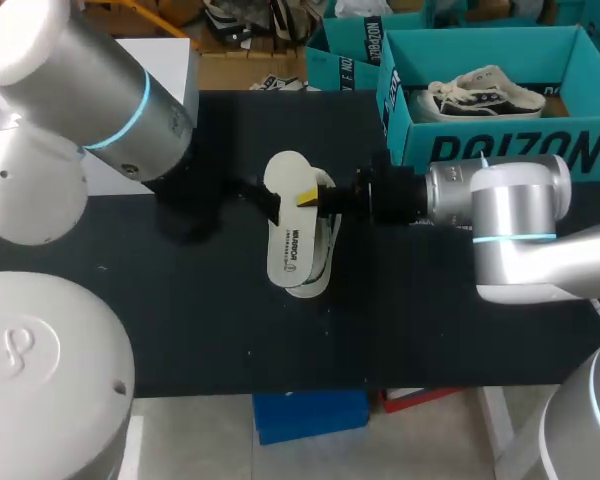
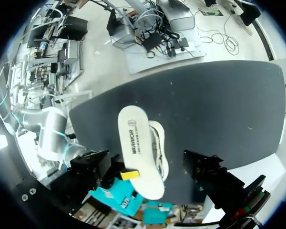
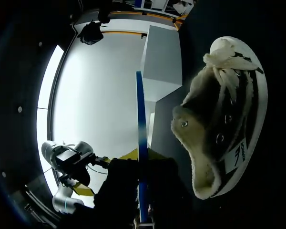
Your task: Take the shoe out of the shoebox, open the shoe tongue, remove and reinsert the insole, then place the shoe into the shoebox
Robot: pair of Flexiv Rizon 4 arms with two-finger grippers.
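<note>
A white insole (image 1: 288,225) hangs over the dark table, tilted, and my right gripper (image 1: 312,198) is shut on its edge. In the right wrist view the insole (image 3: 141,119) shows edge-on as a thin strip between the yellow tips. Under it a cream canvas shoe (image 1: 320,268) lies on the table. The same shoe (image 3: 224,124) sits beside the right gripper (image 3: 140,155), laces and opening in sight. My left gripper (image 2: 148,169) hovers above with its black fingers (image 2: 93,164) spread wide, open and apart from the insole (image 2: 136,148) and shoe (image 2: 160,148) below.
A teal shoebox (image 1: 500,150) stands at the back right with another shoe (image 1: 485,95) inside. A second teal box (image 1: 350,50) sits behind it. A white box (image 1: 170,60) is at the back left.
</note>
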